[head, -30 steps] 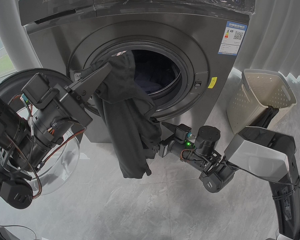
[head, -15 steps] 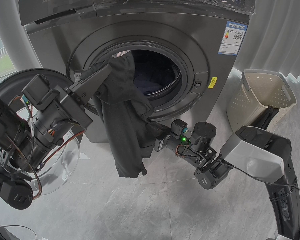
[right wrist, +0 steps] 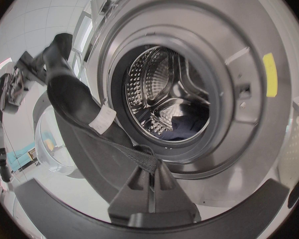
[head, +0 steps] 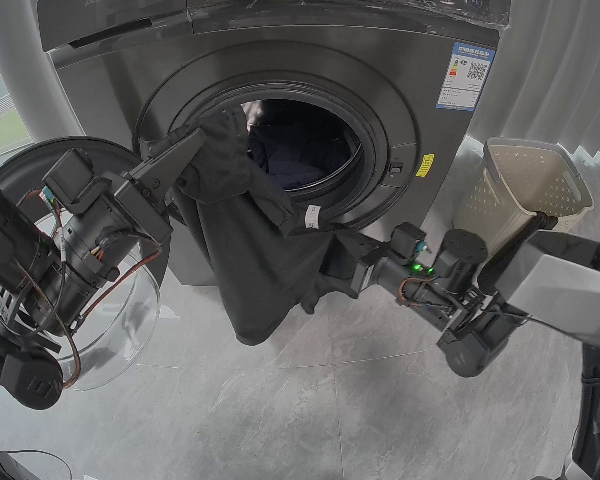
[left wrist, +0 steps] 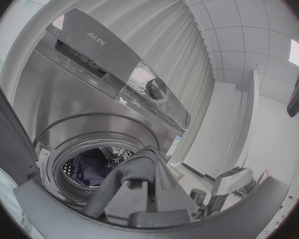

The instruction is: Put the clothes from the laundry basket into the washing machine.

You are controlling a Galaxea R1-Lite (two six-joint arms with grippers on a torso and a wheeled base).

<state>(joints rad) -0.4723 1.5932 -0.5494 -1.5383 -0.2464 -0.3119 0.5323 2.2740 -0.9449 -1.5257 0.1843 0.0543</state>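
Note:
A dark garment point(head: 253, 248) hangs spread in front of the lower left of the washing machine's point(head: 407, 88) round opening. My left gripper point(head: 195, 136) is shut on its top edge at the opening's upper left rim; the left wrist view shows the same gripper point(left wrist: 150, 180) pinching the bunched cloth point(left wrist: 133, 166). My right gripper point(head: 343, 256) is shut on the garment's other edge below the opening, and the right wrist view shows this gripper point(right wrist: 152, 173) clamping the hem point(right wrist: 141, 156). A white label point(head: 311, 216) shows on the stretched edge. Blue clothes point(right wrist: 189, 123) lie inside the drum.
The machine's glass door point(head: 113, 328) stands swung open at the left, behind my left arm. A cream laundry basket point(head: 533, 175) sits on the floor right of the machine, just beyond my right arm. Grey tiled floor stretches in front.
My right gripper has moved right and up with the garment's edge, stretching the cloth out sideways. The left gripper has shifted slightly left, still holding the top.

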